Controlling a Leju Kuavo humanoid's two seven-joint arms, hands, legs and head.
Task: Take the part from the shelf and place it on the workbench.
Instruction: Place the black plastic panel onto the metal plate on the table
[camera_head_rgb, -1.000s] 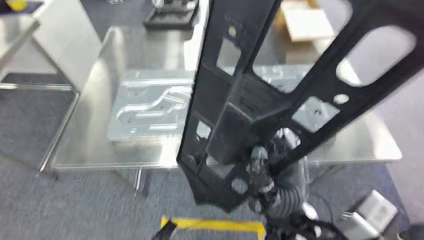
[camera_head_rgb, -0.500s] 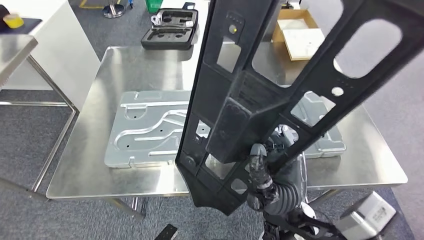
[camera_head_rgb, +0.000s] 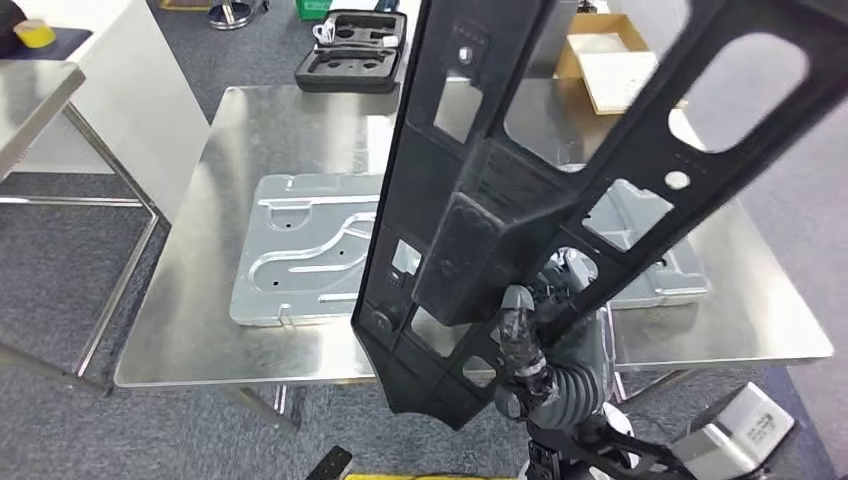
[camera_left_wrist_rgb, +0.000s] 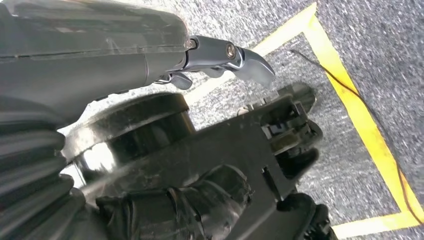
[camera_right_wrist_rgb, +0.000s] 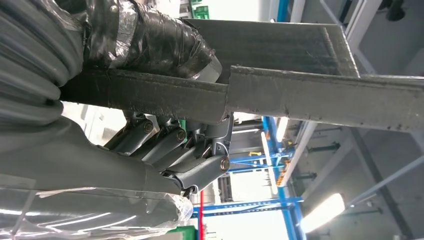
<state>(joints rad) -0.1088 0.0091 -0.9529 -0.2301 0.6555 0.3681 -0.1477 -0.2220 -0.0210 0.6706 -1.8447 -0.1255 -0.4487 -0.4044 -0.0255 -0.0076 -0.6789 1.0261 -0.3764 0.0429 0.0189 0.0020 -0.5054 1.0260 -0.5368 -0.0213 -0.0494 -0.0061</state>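
Right hand (camera_head_rgb: 520, 335) clamped on large black plastic frame part with cutouts (camera_head_rgb: 500, 200), held upright frame centre above steel workbench (camera_head_rgb: 200, 300); stamped silver panel (camera_head_rgb: 300, 260) on bench. Left hand (camera_left_wrist_rgb: 220, 55): empty.

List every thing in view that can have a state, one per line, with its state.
Black part: held up above the workbench, tilted, not yet set down.
Right robot hand: grips the black part's edge.
Left robot hand: empty.
Workbench: bears a silver panel.
Silver panel: lying flat on the workbench.
Black case: open, on the workbench's far edge.
Cardboard box: open.
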